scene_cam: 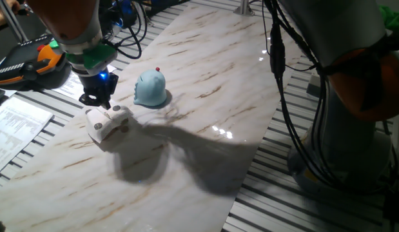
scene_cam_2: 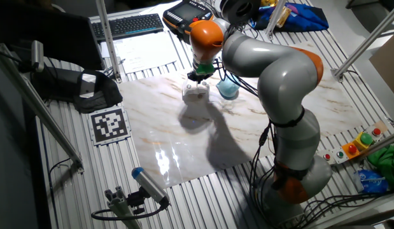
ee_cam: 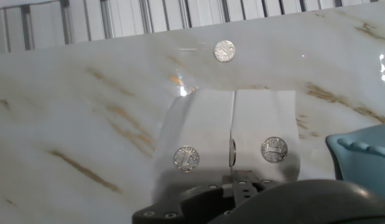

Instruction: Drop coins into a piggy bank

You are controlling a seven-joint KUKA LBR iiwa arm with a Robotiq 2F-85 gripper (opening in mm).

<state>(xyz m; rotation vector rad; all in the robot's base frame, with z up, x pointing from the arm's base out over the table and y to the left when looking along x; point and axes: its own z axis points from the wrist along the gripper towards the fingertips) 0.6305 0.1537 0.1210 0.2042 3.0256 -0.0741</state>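
The gripper (scene_cam: 99,96) hangs right over a white block (scene_cam: 107,122) on the marble table (scene_cam: 205,84). In the hand view a thin coin (ee_cam: 232,152) stands on its edge in the gap of the block, right at the tip of the hand. The jaws look pinched close together there, but I cannot tell if they grip that coin. Two more coins sit in the block, one on the left (ee_cam: 186,158) and one on the right (ee_cam: 274,149). Another coin (ee_cam: 224,51) lies flat on the table, well apart from the block.

The blue piggy bank (scene_cam: 149,88) with its red knob stands just beside the block. Nothing stands between them.

Past the table edge are a keyboard (scene_cam_2: 126,25), papers (scene_cam_2: 142,54), a black and white square sign (scene_cam_2: 109,123) and button boxes (scene_cam_2: 359,141). Black cables (scene_cam: 296,96) hang by the arm. The arm throws a big dark shadow (scene_cam: 180,151) on the shiny table.
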